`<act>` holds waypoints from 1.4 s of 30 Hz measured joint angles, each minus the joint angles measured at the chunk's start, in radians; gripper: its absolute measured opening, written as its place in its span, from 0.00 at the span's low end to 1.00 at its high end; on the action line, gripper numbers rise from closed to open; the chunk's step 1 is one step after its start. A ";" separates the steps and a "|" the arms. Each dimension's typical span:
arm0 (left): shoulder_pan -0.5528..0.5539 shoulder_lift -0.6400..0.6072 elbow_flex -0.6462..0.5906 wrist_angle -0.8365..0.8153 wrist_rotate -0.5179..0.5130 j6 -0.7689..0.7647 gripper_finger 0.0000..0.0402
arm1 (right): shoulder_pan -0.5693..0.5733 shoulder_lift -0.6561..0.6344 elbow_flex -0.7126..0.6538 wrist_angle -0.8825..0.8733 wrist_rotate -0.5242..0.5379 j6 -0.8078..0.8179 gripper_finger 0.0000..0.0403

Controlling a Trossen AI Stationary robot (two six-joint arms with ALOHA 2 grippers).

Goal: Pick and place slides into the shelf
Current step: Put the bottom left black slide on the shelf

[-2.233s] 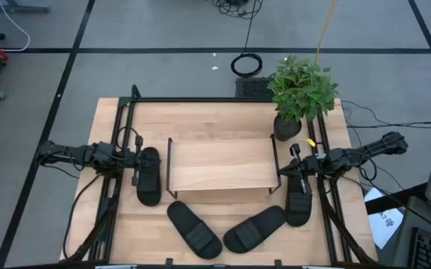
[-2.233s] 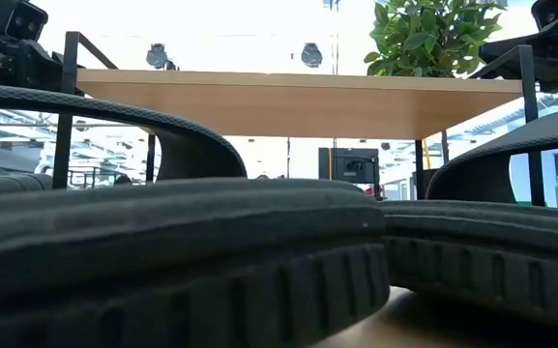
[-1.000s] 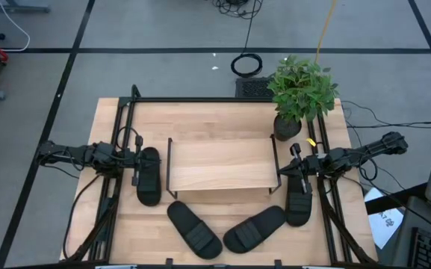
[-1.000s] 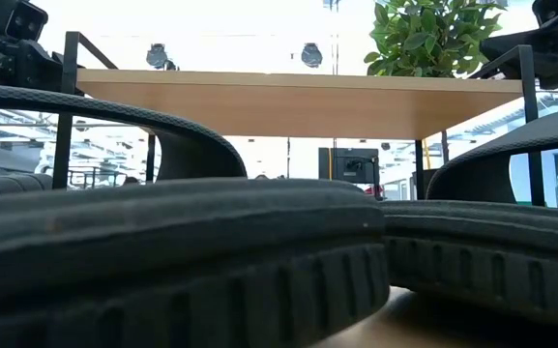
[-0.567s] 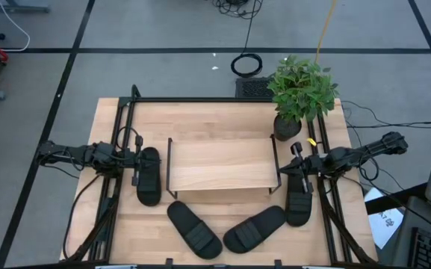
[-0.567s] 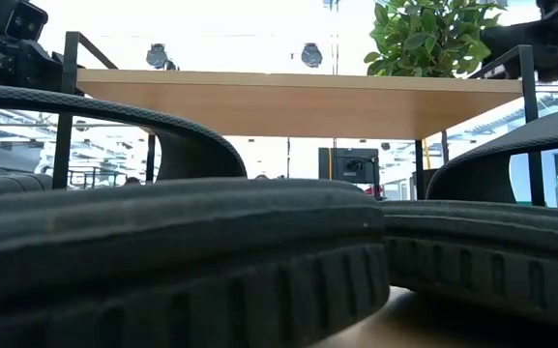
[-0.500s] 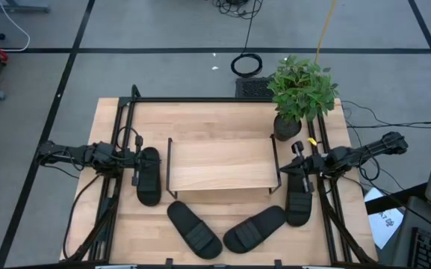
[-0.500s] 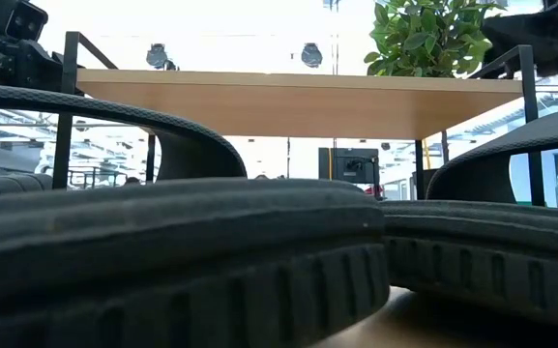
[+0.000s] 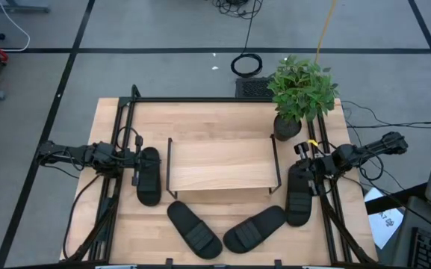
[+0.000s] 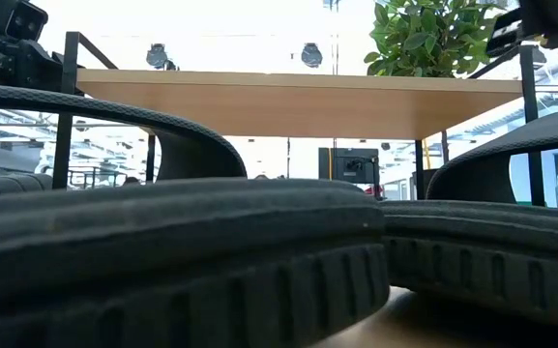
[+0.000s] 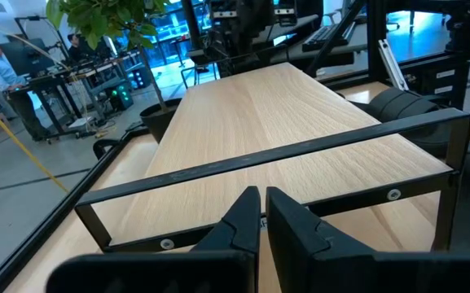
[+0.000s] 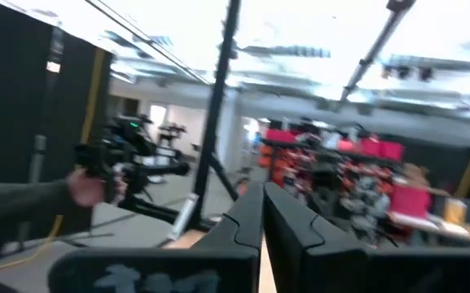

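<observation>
The left tool [image 9: 135, 166] hangs closed and empty at the shelf's [image 9: 222, 163] nine o'clock, over one slide [image 9: 149, 175]. The right tool [image 9: 302, 157], closed and empty, hangs at three o'clock above another slide [image 9: 298, 196]. Two more slides [image 9: 193, 227] lie at six o'clock on the wooden tabletop [image 9: 200, 119], with a potted plant [image 9: 299, 90] at the shelf's far right corner.

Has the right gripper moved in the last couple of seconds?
Yes. The right gripper has risen higher above the slide beside the shelf.
</observation>
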 joint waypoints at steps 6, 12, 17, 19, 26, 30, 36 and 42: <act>0.000 0.000 0.000 0.050 0.000 -0.024 0.06 | 0.000 0.000 0.000 -0.043 -0.019 -0.038 0.01; 0.000 0.001 0.000 0.158 0.000 -0.048 0.06 | 0.000 0.001 0.000 -0.059 -0.010 -0.053 0.01; 0.000 0.001 0.000 0.230 0.021 -0.161 0.06 | 0.000 0.006 0.000 -0.069 0.035 -0.124 0.01; 0.000 0.002 0.000 0.239 0.018 -0.151 0.06 | 0.000 0.014 0.000 -0.075 0.036 -0.215 0.01; -0.001 0.002 0.000 0.414 -0.012 -0.034 0.06 | 0.010 0.056 0.059 -0.121 0.037 -0.330 0.01; -0.001 0.003 0.000 0.422 -0.002 0.077 0.06 | 0.054 0.134 0.181 -0.164 0.047 -0.375 0.01; -0.010 0.041 0.042 0.421 -0.004 0.179 0.06 | 0.172 0.334 0.381 -0.265 0.249 -0.429 0.01; -0.041 0.147 0.096 0.421 -0.011 0.190 0.06 | 0.321 0.585 0.648 -0.402 0.488 -0.433 0.01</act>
